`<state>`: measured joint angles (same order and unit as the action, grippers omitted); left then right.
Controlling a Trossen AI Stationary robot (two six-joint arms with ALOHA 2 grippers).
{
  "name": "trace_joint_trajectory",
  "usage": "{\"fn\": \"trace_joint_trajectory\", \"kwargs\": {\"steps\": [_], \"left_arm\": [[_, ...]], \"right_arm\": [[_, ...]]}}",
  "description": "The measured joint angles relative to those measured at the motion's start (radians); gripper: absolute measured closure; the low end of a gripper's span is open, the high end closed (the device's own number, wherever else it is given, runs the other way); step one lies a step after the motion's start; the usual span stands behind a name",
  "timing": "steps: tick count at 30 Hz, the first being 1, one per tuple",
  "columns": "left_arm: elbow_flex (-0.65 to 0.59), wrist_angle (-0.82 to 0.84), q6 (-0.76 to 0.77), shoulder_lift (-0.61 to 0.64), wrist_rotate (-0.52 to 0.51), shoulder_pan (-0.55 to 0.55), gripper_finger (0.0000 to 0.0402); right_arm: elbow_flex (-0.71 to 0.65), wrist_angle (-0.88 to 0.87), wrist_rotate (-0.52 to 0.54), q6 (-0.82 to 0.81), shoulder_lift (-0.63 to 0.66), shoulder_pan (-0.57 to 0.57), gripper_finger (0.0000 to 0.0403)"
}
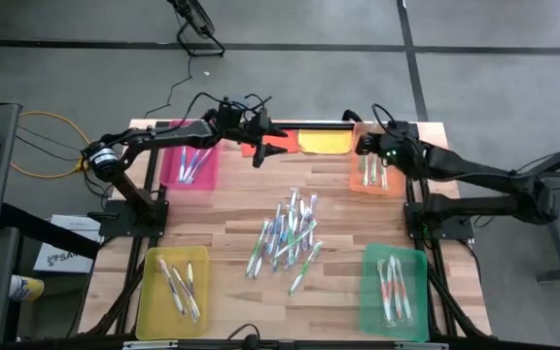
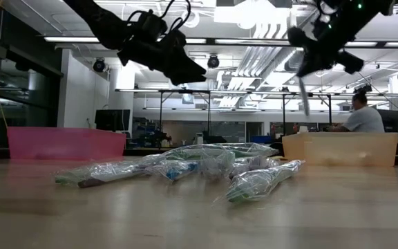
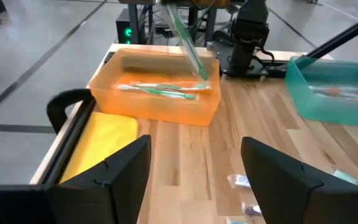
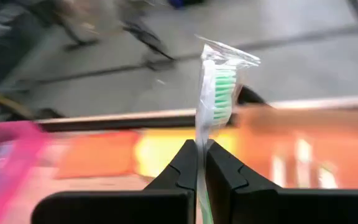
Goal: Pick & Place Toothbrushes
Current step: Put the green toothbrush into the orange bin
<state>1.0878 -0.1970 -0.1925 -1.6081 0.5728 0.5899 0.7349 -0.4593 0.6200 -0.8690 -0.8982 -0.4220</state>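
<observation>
Left tool [image 3: 194, 165] hangs open and empty over the counter's [image 1: 231, 209] far edge. Your overhead hides what the right wrist shows: right tool [image 4: 201, 163] pinches a wrapped green toothbrush [image 4: 217, 87] above the orange tray [image 1: 375, 171].

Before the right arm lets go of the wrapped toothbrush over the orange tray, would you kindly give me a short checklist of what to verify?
1. Right gripper clamps the green toothbrush: ok.
2. Toothbrush hangs above the orange tray, seen from the left wrist: ok.
3. Tray has room; only a few brushes lie inside: ok.
4. Left gripper is open, empty and away from the tray, near the pink tray: ok.
5. Height of the brush tip above the tray floor: cannot tell.
6. Loose pile at mid-table lies apart from the drop: ok.
</observation>
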Motion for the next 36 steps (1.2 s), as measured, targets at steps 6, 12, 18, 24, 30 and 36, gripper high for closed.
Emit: {"fn": "trace_joint_trajectory", "kwargs": {"steps": [6, 12, 18, 24, 30, 36], "left_arm": [[0.000, 0.022, -0.005, 0.001, 0.000, -0.001, 0.0161], [0.000, 0.060, -0.015, 0.001, 0.000, -0.001, 0.0161], [0.000, 0.136, -0.046, 0.001, 0.000, -0.001, 0.0161], [0.000, 0.284, -0.050, 0.001, -0.016, 0.000, 0.0161], [0.000, 0.478, -0.062, 0.001, -0.033, -0.003, 0.0161], [0.000, 0.680, -0.167, 0.001, -0.060, -0.074, 0.0161]], "right_arm": [[0.000, -0.201, -0.149, -0.104, -0.025, -0.152, 0.0397], [0.000, -0.246, -0.230, -0.099, -0.047, -0.252, 0.0386], [0.001, -0.278, -0.259, -0.096, -0.060, -0.303, 0.0312], [0.001, -0.300, -0.295, -0.096, -0.057, -0.312, 0.0238], [0.001, -0.298, -0.396, -0.084, -0.051, -0.309, 0.0206], [0.001, -0.285, -0.464, -0.035, -0.040, -0.262, 0.0209]]}}
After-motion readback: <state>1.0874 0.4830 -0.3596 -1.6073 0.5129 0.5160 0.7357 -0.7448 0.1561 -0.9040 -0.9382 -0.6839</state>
